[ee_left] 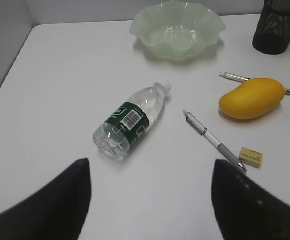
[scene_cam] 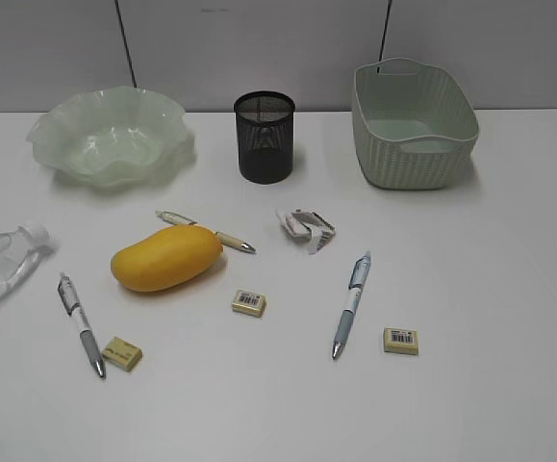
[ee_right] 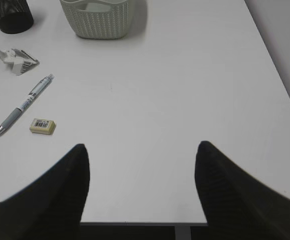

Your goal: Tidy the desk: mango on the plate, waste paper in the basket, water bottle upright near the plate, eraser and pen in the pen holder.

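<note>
The left gripper (ee_left: 150,200) hangs above the desk (scene_cam: 509,289) with its two dark fingers (ee_left: 59,200) spread wide apart. Nothing is between them. It looks down at the water bottle (ee_left: 129,120), which is lying on its side, well apart from the plate (ee_left: 177,30). The right gripper (ee_right: 142,190) hangs over the near edge of the desk. Its fingers (ee_right: 235,195) are spread wide too, and it holds nothing.

The bottle has a dark green label with white print and a barcode. The words are too small to read. Two of the erasers have small barcode stickers on top. The waste paper (scene_cam: 307,229) has dark printed marks that cannot be read.

The mango (scene_cam: 166,257) lies on the desk in front of the plate, not on it. A cream pen (scene_cam: 206,232) lies just behind the mango. A grey pen (scene_cam: 81,324) lies at the left, with an eraser (scene_cam: 122,353) just beside its tip. A second eraser (scene_cam: 249,303) lies right of the mango. A blue-grey pen (scene_cam: 351,303) lies further right, near a third eraser (scene_cam: 400,341). The waste paper sits between the mango and the basket (scene_cam: 413,125). The black pen holder (scene_cam: 265,137) stands at the back, between the plate and the basket.

The desk is plain white and flat. Behind it is a pale grey wall with two dark lines running up it.
</note>
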Action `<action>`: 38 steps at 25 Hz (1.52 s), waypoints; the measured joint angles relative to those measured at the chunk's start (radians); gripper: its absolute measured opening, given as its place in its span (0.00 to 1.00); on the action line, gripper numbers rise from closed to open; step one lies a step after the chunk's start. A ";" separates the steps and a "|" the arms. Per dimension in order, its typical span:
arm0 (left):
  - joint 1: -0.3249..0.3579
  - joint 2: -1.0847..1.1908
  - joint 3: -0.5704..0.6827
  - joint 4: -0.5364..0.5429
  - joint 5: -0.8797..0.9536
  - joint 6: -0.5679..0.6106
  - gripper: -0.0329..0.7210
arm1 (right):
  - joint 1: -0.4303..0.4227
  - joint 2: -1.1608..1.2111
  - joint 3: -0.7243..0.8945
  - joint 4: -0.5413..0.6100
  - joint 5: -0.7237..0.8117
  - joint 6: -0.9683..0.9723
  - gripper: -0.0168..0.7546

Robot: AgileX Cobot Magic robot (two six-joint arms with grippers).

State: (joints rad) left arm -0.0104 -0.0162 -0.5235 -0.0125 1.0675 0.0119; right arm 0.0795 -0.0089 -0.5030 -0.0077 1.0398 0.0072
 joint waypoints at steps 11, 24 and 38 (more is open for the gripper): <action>0.000 0.000 0.000 0.000 0.000 0.000 0.79 | 0.000 0.000 0.000 0.000 0.000 0.000 0.70; 0.000 0.000 0.000 -0.005 0.000 0.000 0.79 | 0.000 0.000 0.000 0.000 0.000 0.000 0.70; 0.000 0.310 -0.027 -0.097 -0.474 0.078 0.79 | 0.000 0.000 0.000 0.000 0.000 0.000 0.70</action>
State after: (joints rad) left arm -0.0104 0.2933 -0.5508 -0.1096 0.5934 0.0896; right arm 0.0795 -0.0089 -0.5030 -0.0077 1.0398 0.0072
